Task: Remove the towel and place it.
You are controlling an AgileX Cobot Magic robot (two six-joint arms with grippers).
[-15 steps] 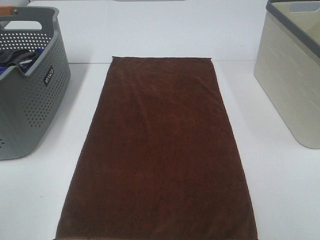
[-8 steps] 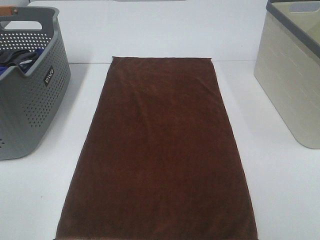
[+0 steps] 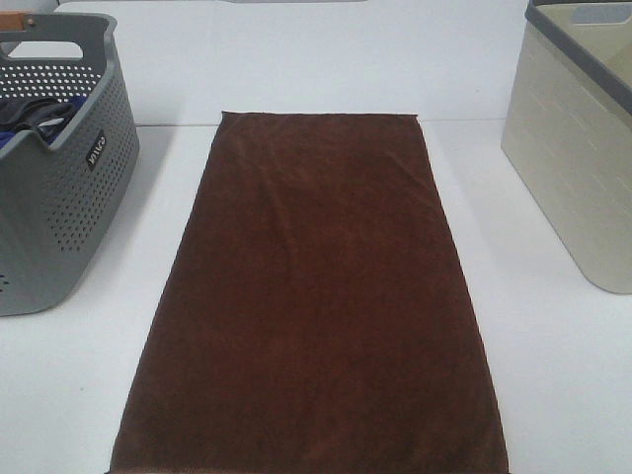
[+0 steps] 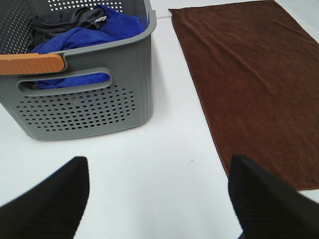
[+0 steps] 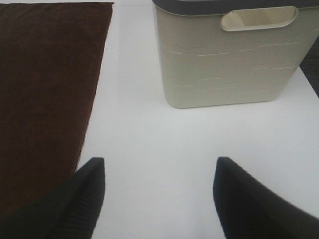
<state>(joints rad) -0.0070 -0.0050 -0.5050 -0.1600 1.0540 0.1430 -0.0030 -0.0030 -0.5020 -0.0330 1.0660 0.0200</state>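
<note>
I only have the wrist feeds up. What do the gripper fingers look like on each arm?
Both match. The left gripper shows two broad, matte black fingers with a fine grid texture on the pads, tapering to blunt rounded tips. The right gripper has the same black fingers, faintly ribbed on their inner faces. No cables, markings or arm links show in either wrist view.

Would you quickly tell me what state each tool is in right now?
Left tool: open, holding nothing.
Right tool: open, holding nothing.
</note>
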